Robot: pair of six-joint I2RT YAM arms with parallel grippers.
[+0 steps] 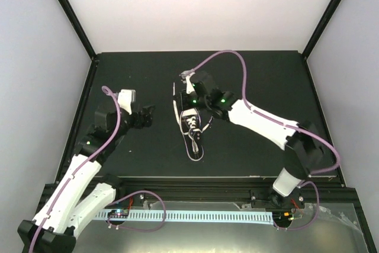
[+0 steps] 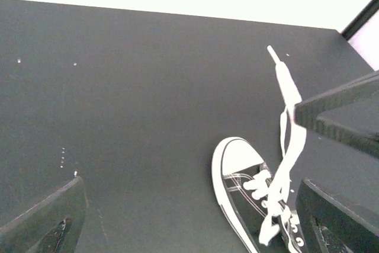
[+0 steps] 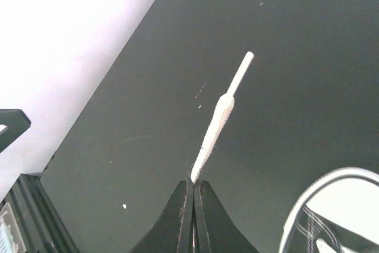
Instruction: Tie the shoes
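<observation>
Within pale walls (image 1: 207, 10), black table (image 1: 266, 81) bears the sneaker (image 1: 192, 134).

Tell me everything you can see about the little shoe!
The shoe is a small black sneaker, canvas-looking, with a white toe cap and white sole rim. It sits sole-down on the black table, untied. One long white lace is pinched in the shut right tool, its tip poking out.

Right gripper (image 3: 192, 197) clamped, left gripper (image 2: 190, 205) spread
</observation>
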